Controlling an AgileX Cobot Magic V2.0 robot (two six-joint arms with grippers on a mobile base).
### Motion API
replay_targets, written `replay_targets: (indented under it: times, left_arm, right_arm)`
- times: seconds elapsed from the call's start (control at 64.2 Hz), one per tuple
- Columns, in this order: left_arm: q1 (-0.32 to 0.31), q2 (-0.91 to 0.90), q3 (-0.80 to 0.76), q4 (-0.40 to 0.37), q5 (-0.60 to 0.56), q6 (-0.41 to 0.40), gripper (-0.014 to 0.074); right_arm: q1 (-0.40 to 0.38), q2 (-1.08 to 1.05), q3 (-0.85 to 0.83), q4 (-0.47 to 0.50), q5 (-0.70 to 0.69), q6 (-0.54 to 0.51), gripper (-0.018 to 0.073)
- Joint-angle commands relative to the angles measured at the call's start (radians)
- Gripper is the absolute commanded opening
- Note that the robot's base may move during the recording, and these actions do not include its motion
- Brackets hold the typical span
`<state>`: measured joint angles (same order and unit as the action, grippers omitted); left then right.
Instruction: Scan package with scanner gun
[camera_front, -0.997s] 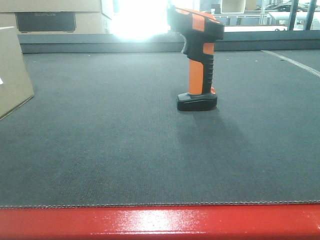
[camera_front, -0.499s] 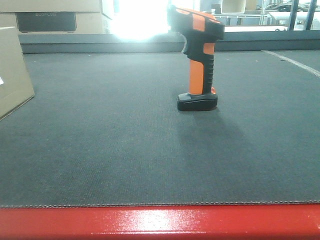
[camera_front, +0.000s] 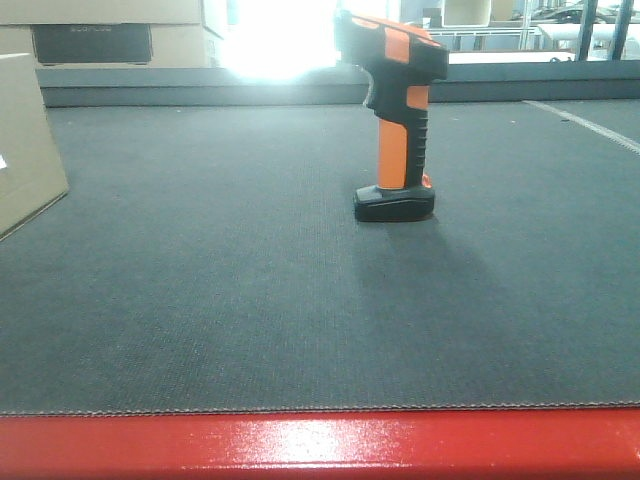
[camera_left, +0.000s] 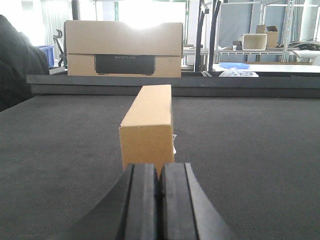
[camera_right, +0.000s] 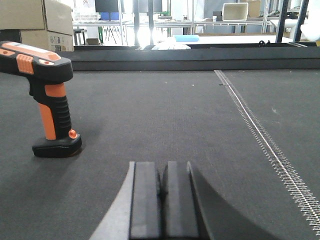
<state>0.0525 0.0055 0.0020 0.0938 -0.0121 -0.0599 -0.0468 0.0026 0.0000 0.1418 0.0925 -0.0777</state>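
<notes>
The package (camera_left: 148, 127), a sealed cardboard box, lies on the mat (camera_front: 220, 300); its contents are hidden. The scanner gun (camera_front: 395, 120) stands upright, well apart. Left gripper (camera_left: 159, 200) and right gripper (camera_right: 161, 202) have their jaws pressed together, empty.

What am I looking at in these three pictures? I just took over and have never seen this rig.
It is a two-armed robot at a dark mat. One camera looks forward across the mat; the other two sit on the wrists, looking out over each gripper.

Front view: an orange and black scanner stands upright on its base, and the corner of a cardboard package shows at the left edge.

Left wrist view: the left gripper is at the bottom, fingers pressed together, holding nothing. The package lies just ahead of it, end toward the camera.

Right wrist view: the right gripper is also shut and empty. The scanner stands ahead and to its left, untouched.

Nothing is held.
</notes>
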Motion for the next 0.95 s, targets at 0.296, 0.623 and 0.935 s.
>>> replay_targets:
  times: [0.296, 0.623, 0.935]
  left_arm:
    - [-0.005, -0.005, -0.002, -0.004, -0.023, -0.006, -0.0111]
    - [-0.005, -0.005, -0.002, -0.004, -0.023, -0.006, -0.0111]
    - [-0.005, -0.005, -0.002, -0.004, -0.023, -0.006, -0.0111]
  right_arm:
    - [-0.004, -0.003, 0.000, -0.025, -0.006, -0.001, -0.0158]
    - [-0.004, -0.003, 0.000, -0.025, -0.006, -0.001, -0.0158]
    - [-0.004, -0.003, 0.000, -0.025, -0.006, -0.001, -0.0158]
